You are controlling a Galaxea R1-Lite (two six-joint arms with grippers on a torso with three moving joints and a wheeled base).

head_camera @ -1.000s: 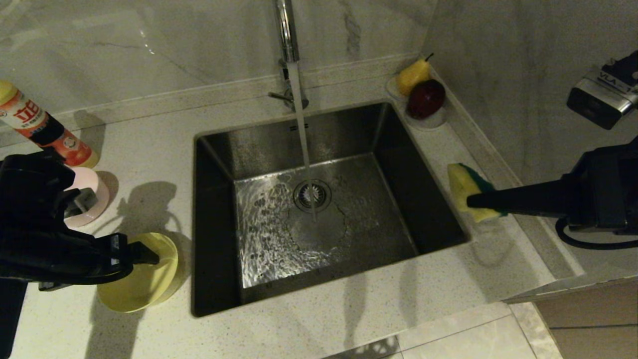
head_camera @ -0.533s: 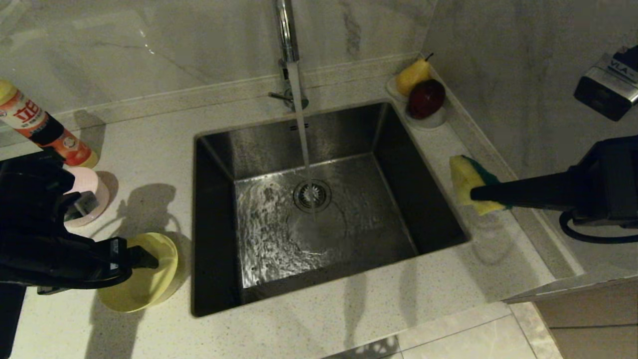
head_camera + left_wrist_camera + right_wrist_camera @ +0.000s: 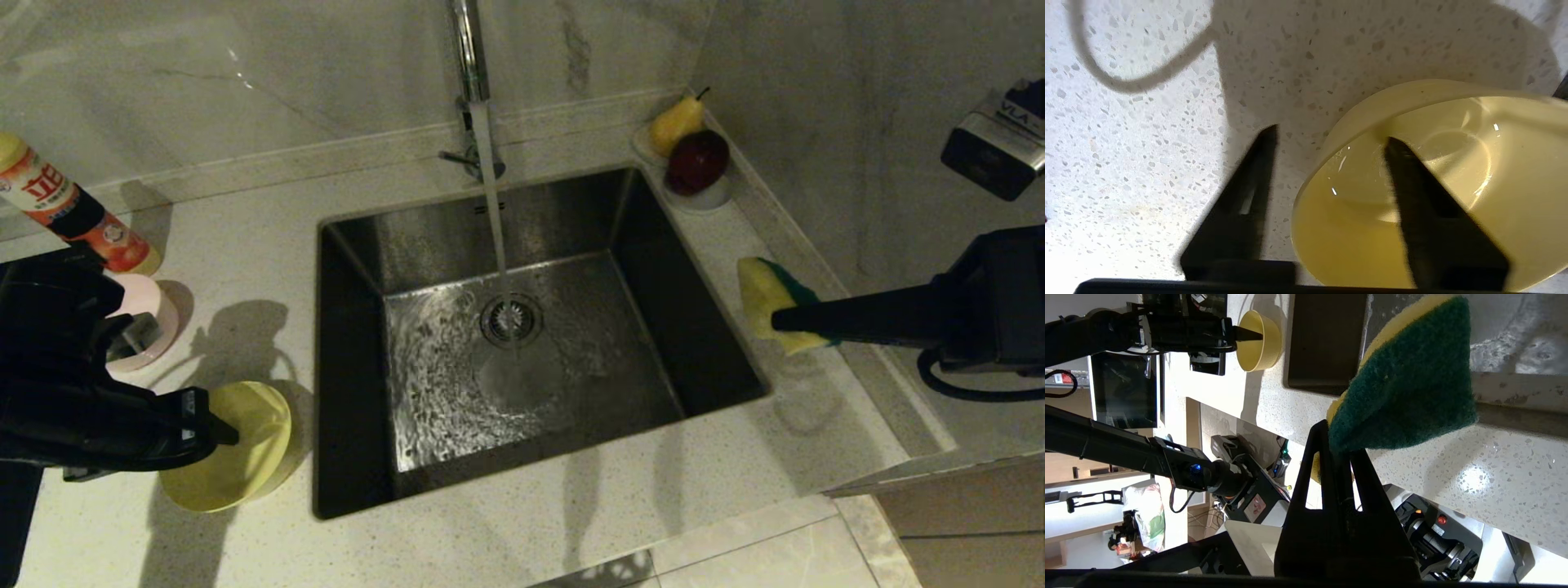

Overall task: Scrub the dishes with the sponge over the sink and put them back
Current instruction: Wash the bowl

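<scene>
While astride L claw: yellow bowl rim.

Dim and greenish from the head camera, with soft shadows across the counter and glints off wet steel in the sink. Brighter from both wrists; motion-smeared black fingers, hot speckled glare.

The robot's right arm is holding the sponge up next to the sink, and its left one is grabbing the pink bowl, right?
Not quite. The left end effector is at the yellow bowl, as the left wrist view shows. The right end effector does hold the sponge beside the sink.
</scene>
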